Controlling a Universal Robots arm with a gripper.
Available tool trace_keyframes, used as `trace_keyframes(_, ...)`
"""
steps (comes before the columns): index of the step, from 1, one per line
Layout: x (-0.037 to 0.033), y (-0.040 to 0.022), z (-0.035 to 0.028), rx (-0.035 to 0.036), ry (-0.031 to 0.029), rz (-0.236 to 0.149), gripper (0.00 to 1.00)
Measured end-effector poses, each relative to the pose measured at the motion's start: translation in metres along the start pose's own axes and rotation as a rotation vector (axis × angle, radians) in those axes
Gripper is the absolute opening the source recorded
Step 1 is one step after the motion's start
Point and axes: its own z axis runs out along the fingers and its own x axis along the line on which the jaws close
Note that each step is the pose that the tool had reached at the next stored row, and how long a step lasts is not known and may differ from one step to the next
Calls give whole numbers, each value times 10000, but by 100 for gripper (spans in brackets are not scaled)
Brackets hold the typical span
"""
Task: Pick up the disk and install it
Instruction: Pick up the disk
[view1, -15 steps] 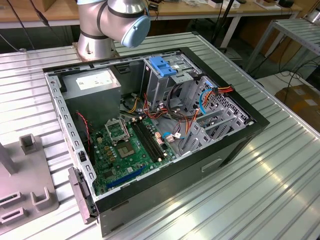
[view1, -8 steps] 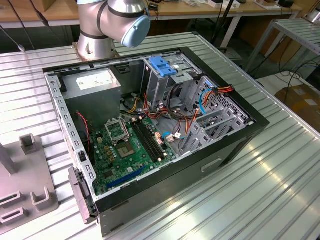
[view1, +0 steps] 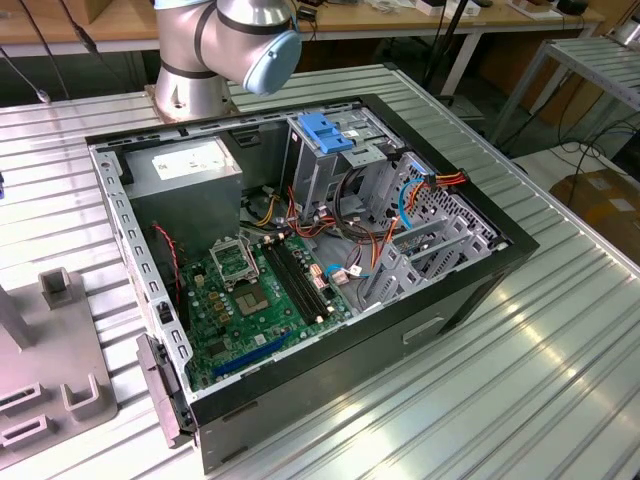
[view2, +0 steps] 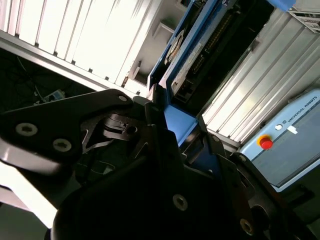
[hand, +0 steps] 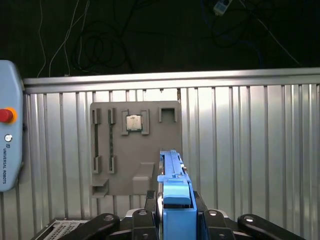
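One gripper (hand: 175, 204) clenches the blue-framed disk (hand: 171, 165) above the ribbed metal table (hand: 250, 150).

Your open computer case (view1: 455, 300) lies on a ribbed metal table (view1: 560, 380) with its open side up, so you can reach in from above. The widest gap inside is over the flat motherboard (view1: 250, 290), between the grey power supply box (view1: 190, 175) and the tall drive cage (view1: 318, 175). The cage, topped by a blue latch (view1: 322, 133), stands high. A tangle of red, orange and blue cables (view1: 392, 215) crowds the space just beside it. The arm's base (view1: 215, 50) stands close at the case's far side. In the first wrist view, the disk (hand: 172, 170), clamped by the gripper (hand: 175, 201), juts out past the fingers above a grey fixture plate (hand: 135, 150), with bare table on either side.
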Motion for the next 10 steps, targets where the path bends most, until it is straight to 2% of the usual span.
trace_keyframes(6, -4, -132, 2, 0, 0, -1, 37)
trace_keyframes(10, -5, -177, -7, -3, 2, -1, 37)
